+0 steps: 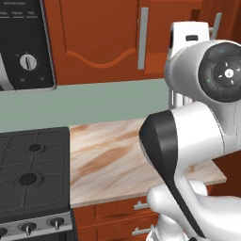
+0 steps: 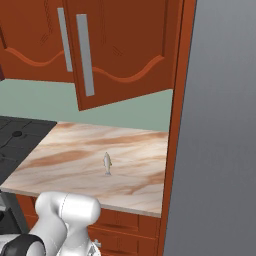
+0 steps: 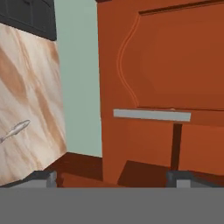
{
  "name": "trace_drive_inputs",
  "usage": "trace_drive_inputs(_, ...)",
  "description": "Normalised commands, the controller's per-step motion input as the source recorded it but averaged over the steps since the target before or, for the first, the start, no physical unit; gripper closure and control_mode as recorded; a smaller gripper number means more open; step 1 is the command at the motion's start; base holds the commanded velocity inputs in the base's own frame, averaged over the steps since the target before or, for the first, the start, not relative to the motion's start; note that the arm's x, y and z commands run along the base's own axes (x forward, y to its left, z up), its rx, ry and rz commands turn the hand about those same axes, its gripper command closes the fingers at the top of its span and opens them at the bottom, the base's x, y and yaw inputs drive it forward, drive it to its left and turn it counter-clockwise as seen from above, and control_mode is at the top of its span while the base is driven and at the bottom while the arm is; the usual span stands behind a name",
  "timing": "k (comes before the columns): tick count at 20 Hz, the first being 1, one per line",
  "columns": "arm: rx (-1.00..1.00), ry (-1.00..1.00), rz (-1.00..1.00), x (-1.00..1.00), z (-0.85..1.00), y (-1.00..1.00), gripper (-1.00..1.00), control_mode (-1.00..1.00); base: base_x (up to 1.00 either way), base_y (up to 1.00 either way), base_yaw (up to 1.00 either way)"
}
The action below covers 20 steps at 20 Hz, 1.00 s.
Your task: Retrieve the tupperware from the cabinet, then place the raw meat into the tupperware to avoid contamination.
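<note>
The raw meat (image 2: pixel 107 164) is lying alone on the marble surface (image 2: pixel 65 150) at the centre of the right base view, below the cabinet (image 2: pixel 120 45), whose right door is hanging ajar. In the hand view, the fingers (image 3: pixel 114 178) are standing wide apart, holding nothing, facing the door's grey handle (image 3: pixel 152 115).

Cabinet (image 2: pixel 125 45): red-brown wood, smooth satin finish, arched panel grooves; bar handle (image 2: pixel 85 54) matt grey metal. Counter (image 2: pixel 95 160): polished marble look, cream with rust-brown veining. Raw meat (image 2: pixel 107 163): silvery-grey, slight sheen. Stove (image 1: pixel 33 169): matt black top, knobs (image 1: pixel 28 228) dark with metallic trim. Backsplash (image 1: pixel 94 101): flat, matt pale green.
</note>
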Motion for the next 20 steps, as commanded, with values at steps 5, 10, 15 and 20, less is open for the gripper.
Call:
trace_drive_inputs(5, 0.0, -0.05, -0.18, 0.1, -0.01, 0.0, -1.0, -1.0, 0.0, 0.0, 0.0)
trace_drive_inputs(10, 0.0, -0.05, -0.21, 0.09, 0.0, 0.0, -1.0, -1.0, 0.0, 0.0, 0.0)
trace_drive_inputs(15, 0.0, 0.0, -0.14, 0.08, 0.0, 0.0, -1.0, -1.0, 0.0, 0.0, 0.0)
trace_drive_inputs(20, 0.0, 0.0, -0.03, 0.09, -0.02, -0.07, -1.0, -1.0, 0.0, 0.0, 0.0)
